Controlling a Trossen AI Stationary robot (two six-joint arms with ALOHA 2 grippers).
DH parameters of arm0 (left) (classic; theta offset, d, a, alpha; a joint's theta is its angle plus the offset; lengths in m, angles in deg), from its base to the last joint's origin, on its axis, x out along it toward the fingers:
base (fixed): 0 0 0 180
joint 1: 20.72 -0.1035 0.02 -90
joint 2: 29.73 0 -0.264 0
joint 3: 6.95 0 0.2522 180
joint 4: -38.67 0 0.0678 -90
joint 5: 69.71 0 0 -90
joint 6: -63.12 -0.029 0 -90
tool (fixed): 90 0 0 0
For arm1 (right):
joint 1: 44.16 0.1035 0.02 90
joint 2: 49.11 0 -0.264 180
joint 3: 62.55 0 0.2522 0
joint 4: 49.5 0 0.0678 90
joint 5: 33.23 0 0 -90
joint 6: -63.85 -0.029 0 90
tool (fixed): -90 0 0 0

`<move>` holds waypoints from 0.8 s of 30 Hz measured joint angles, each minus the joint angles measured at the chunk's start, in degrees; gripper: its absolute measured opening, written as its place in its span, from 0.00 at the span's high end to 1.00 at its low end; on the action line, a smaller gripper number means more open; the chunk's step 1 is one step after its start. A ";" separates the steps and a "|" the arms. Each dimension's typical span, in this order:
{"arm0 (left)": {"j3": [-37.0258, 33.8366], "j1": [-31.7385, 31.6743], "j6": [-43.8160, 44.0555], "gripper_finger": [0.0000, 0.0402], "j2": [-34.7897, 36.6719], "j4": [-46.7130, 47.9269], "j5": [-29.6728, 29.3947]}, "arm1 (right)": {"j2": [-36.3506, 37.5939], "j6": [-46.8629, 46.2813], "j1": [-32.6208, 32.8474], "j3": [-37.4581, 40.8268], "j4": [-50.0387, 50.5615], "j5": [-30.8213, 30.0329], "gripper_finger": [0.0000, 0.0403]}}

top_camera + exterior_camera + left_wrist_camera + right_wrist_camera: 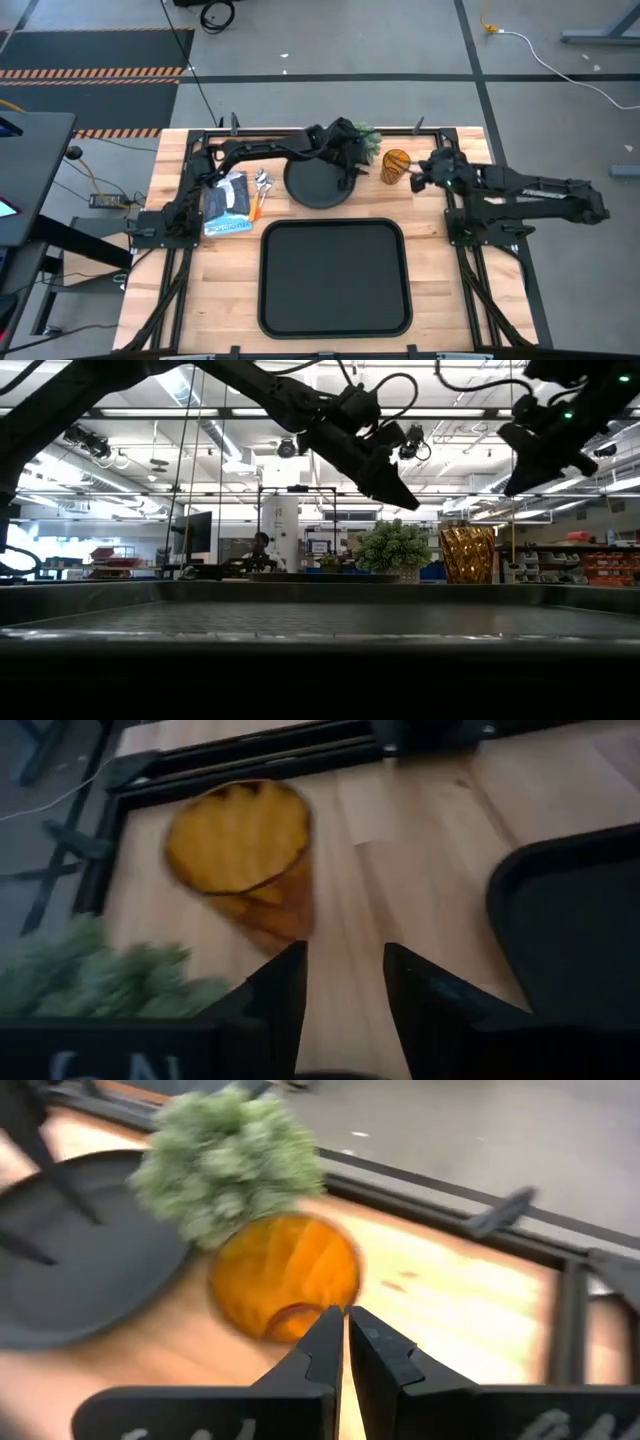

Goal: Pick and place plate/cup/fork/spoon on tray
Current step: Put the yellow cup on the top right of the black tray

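The amber cup (396, 163) stands upright on the table at the far right, beside a green plant (366, 136); it also shows in the low view (467, 553). The round black plate (318, 185) lies left of it, beyond the black tray (335, 300). The fork and spoon (262, 190) lie left of the plate. My left gripper (352, 176) is open over the plate's right edge, raised above the table (396, 492), pointing toward the cup (240, 850). My right gripper (413, 180) is shut just right of the cup (285, 1275), raised above it (520, 482).
A blue and white packet (228, 203) lies at the table's left beside the cutlery. The plant (225, 1165) stands close behind the cup and plate. Black frame rails (300, 130) run along the table's far edge and sides.
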 joint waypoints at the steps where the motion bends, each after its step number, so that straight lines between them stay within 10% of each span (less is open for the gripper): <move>1: 0.02 -0.19 0.22 0.65 0.14 -0.33 -0.03 | -1.60 0.69 -1.98 -1.20 -0.05 0.85 0.93; 14: 0.00 -0.48 -3.79 0.68 3.00 11.22 0.04 | -22.66 16.73 -33.99 -12.56 -3.93 29.43 0.99; 24: -5.95 0.55 -3.85 0.70 3.15 0.82 -1.63 | -37.27 23.09 -43.40 -15.46 -4.14 40.95 0.98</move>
